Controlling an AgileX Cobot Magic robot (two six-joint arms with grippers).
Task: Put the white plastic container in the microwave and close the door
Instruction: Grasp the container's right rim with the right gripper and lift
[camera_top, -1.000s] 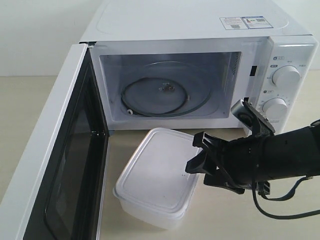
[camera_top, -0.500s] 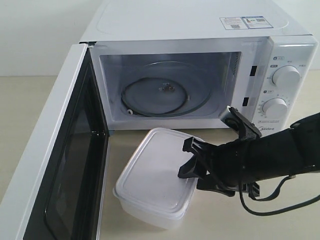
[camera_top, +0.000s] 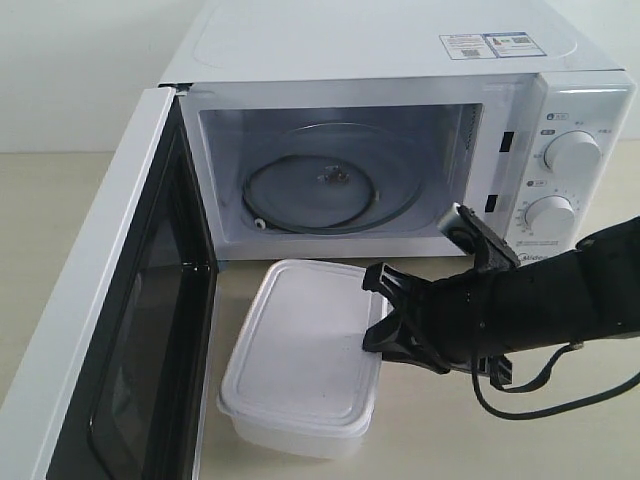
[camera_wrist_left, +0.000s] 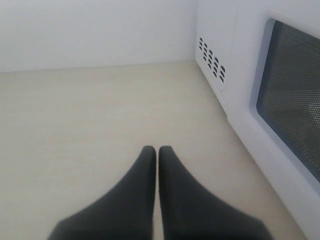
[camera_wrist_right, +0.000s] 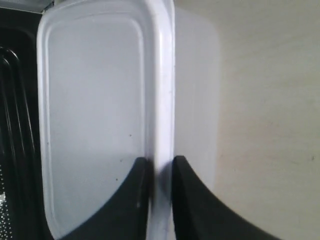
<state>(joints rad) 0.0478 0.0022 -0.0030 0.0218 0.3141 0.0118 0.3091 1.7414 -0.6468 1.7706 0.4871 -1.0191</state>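
Right now my right fingers (camera_wrist_right: 144, 175) are clamped on the white plastic container (camera_top: 300, 350). In the right wrist view the lid's raised rim runs straight between the two tips: one finger lies on top of the flat lid, the other on the outer side of the rim against the container's wall. In the exterior view those fingers (camera_top: 385, 315) reach in from the right and grip the container's right edge.

The container sits on the desk (camera_top: 560, 440), just in front of the microwave (camera_top: 380, 40) and outside its cavity. Its lid is on. One long side lies near the inner face of the door (camera_top: 110, 300), which stands wide open, swung out to the left on its hinge, with its dark window (camera_top: 150, 330) facing the container. I cannot tell whether container and door touch.

Inside the cavity I see the glass turntable (camera_top: 330, 180) with a dark ring beneath it. On the panel at the right are two round white knobs (camera_top: 572, 153), one above the other, and a sticker (camera_top: 485, 45) sits on the top panel. A black cable (camera_top: 540, 405) loops from my right arm down onto the desk.

My left fingers (camera_wrist_left: 150, 160) are pressed together, tip to tip, holding nothing. They hang over bare desk (camera_wrist_left: 90, 110) beside the outer face of the open door (camera_wrist_left: 240, 75), whose meshed window (camera_wrist_left: 295, 90) shows at an angle. A patch of small dark vents (camera_wrist_left: 211, 59) sits on the white side just past it.
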